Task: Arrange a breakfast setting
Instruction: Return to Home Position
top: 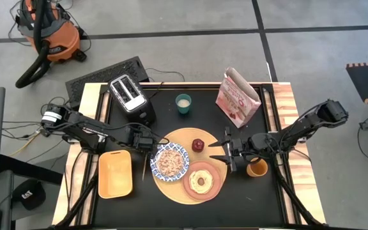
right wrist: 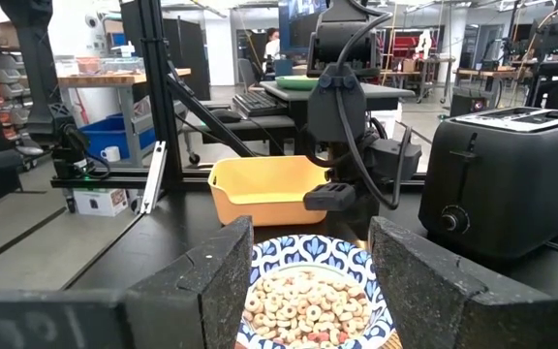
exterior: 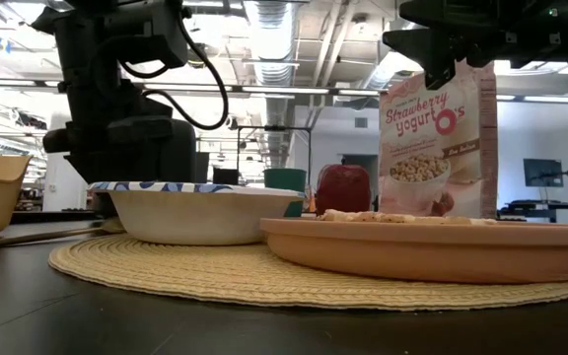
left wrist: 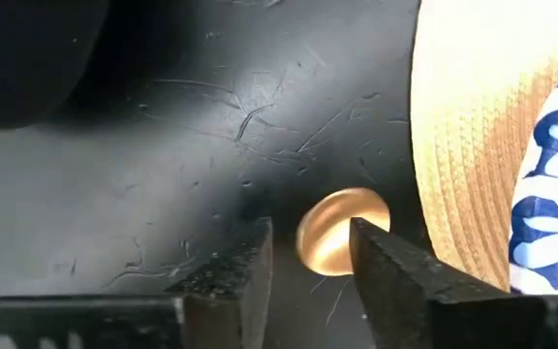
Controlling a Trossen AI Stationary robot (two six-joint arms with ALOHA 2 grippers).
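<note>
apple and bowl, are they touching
Apart. The high view shows a strip of bare mat between the apple and the bowl.

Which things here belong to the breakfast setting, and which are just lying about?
Setting: round tan woven mat, blue-and-white patterned bowl, small pink plate, pale bagel, dark red apple, gold spoon, orange cup.
Lying about: black-and-silver toaster, yellow rectangular tray, teal cup, pink cereal bag.
Left gripper open over spoon; right gripper open near apple.

High cam straight down, low cam table-level; both see bowl [exterior: 200, 215].
</note>
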